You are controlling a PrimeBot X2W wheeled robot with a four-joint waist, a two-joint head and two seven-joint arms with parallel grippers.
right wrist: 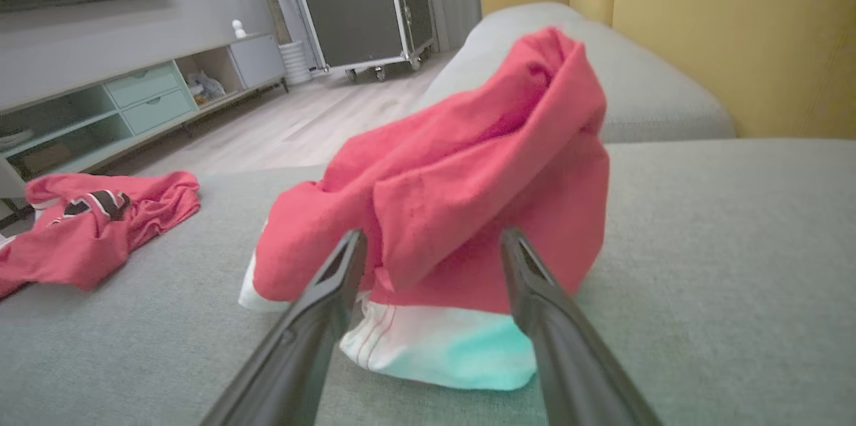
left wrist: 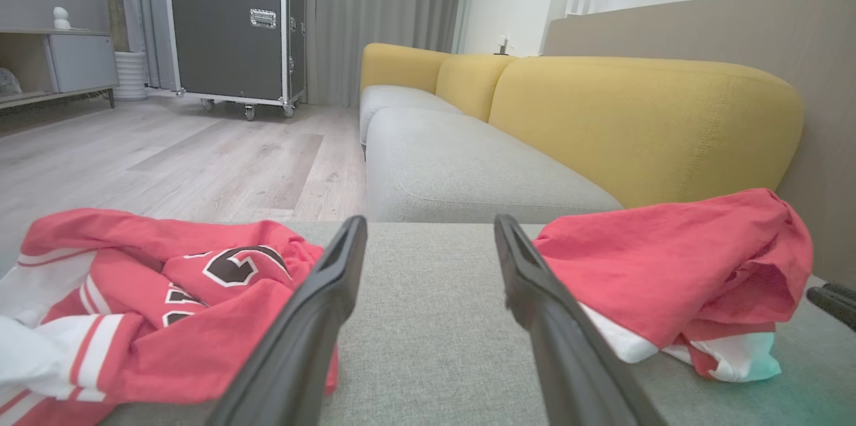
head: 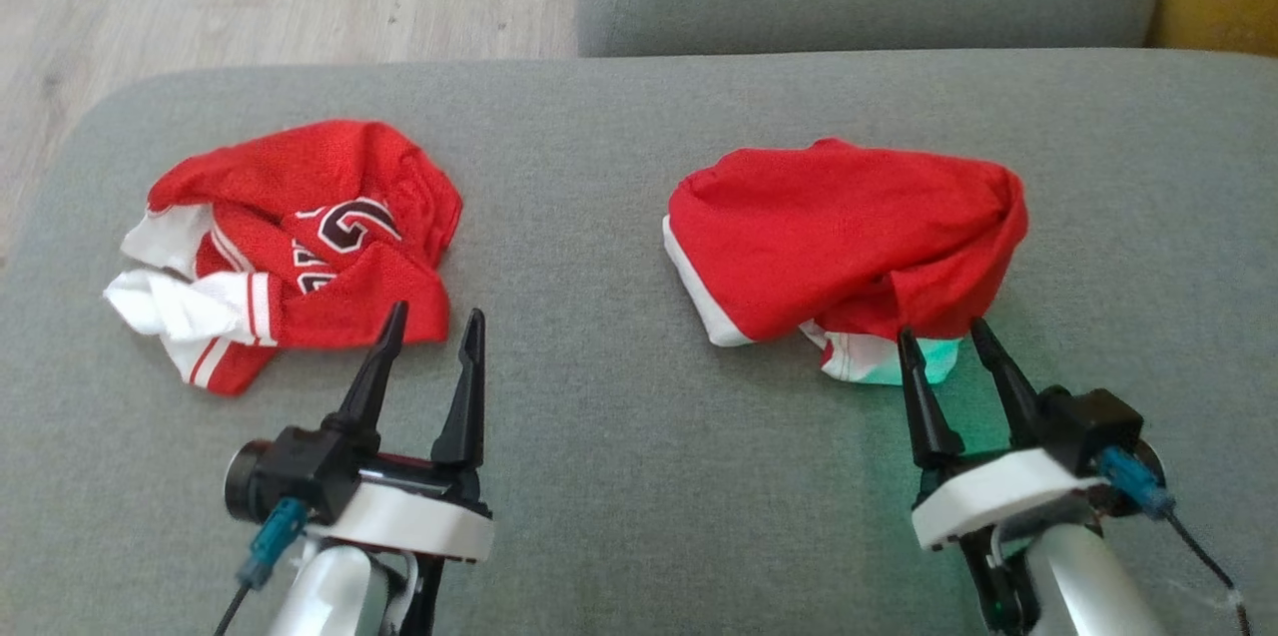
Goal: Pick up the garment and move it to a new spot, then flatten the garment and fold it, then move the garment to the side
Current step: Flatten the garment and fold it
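Both grippers empty, fingers spread wide: left gripper (head: pixel 436 312) at lower left, right gripper (head: pixel 944 328) at lower right, each just short of the cloth. Two crumpled red garments lie on the grey cushion (head: pixel 599 436), well apart: lettered jersey (head: pixel 329 247) centre-left, plain red garment (head: pixel 849 237) centre-right. Can't tell which one the task means, but the plain one looks best lined up. In the right wrist view its white hem (right wrist: pixel 428 346) sits between the right fingers. Pick-up not yet begun, I'd say. To do it well: go in low, bite the bunched red cloth above the hem rather than the thin white edge, close fully before lifting — a single layer would likely slip. Lift straight up, clear of the jersey.
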